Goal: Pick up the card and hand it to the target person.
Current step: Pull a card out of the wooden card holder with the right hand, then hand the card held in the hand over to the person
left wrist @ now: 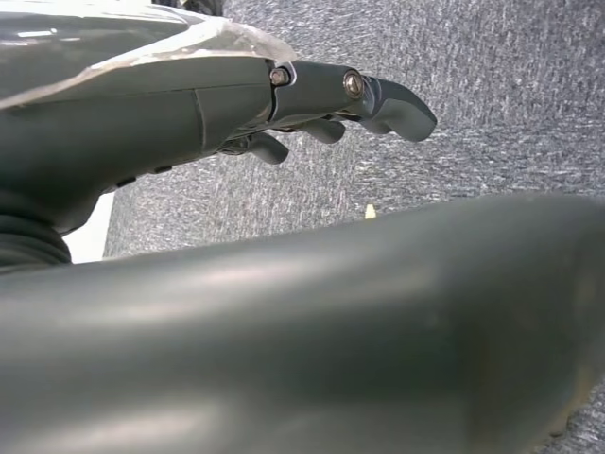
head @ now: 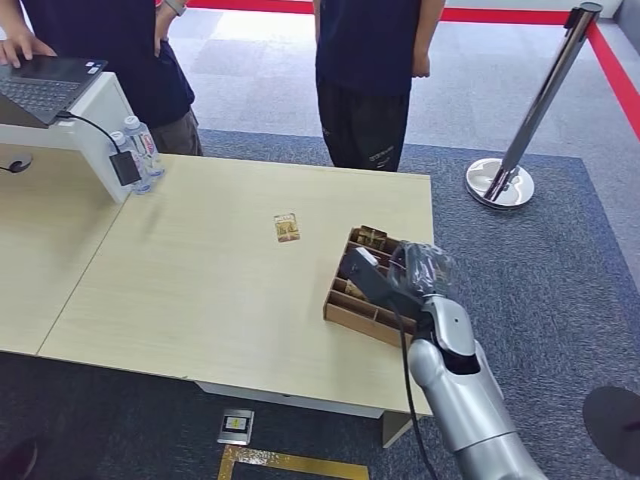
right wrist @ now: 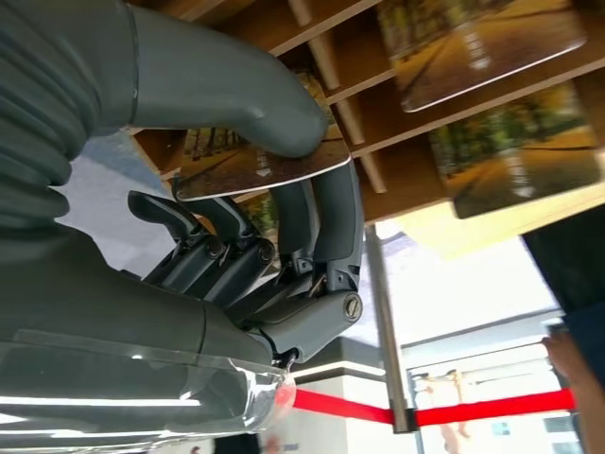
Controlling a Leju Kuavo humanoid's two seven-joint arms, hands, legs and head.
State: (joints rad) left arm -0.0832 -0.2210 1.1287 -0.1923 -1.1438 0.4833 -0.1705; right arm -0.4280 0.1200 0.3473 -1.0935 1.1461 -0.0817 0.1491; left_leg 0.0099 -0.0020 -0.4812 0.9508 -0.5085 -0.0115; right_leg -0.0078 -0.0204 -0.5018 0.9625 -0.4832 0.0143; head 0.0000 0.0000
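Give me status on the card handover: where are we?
Done: the right hand has reached the wooden card box and pinches a card between thumb and fingers, close above the slots. In hand: lifting that card out. Left: carrying it to a person standing beyond the table and handing it over. Another card lies loose on the table. The left hand holds nothing.

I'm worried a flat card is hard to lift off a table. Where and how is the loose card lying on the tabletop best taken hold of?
The loose card lies flat on the bare table, apart from the wooden card tray. No face offers purchase, so probably come from above and pinch two opposite edges, as the right hand pinches its card between thumb and fingers.
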